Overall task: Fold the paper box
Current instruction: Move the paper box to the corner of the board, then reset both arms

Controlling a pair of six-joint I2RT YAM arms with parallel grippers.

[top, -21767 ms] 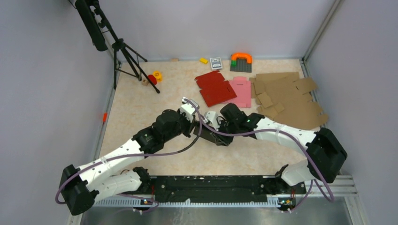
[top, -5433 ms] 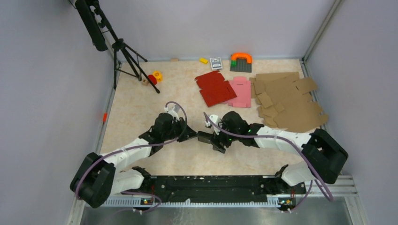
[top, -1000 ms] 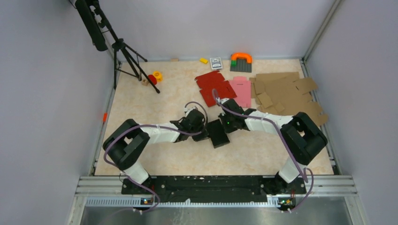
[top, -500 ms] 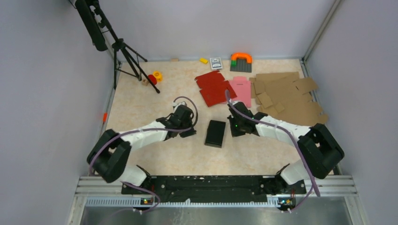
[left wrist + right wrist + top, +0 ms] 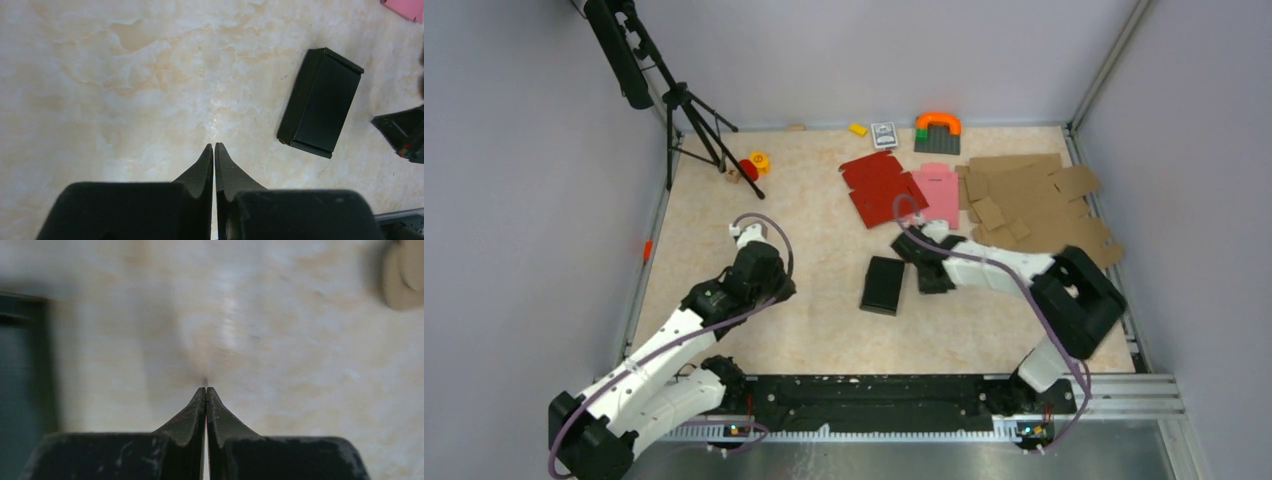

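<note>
The black paper box (image 5: 884, 285) lies on the table as a closed flat rectangular box, with nothing holding it. It also shows in the left wrist view (image 5: 321, 102) and as a blurred dark edge at the left of the right wrist view (image 5: 20, 370). My left gripper (image 5: 786, 290) is shut and empty, well to the left of the box and above bare table (image 5: 214, 146). My right gripper (image 5: 936, 283) is shut and empty just right of the box, apart from it, fingertips together over the table (image 5: 205, 388). It shows at the right edge of the left wrist view (image 5: 402, 134).
A red blank (image 5: 879, 190), a pink blank (image 5: 939, 195) and a heap of brown cardboard (image 5: 1039, 215) lie at the back right. A tripod (image 5: 689, 110) stands at the back left, with small toys (image 5: 754, 163) by it. An orange and green toy (image 5: 937, 130) sits at the far wall.
One second ago both grippers were at the box. They have let go. The left arm has drawn back to the left and nearer; the right gripper has shifted slightly right.
</note>
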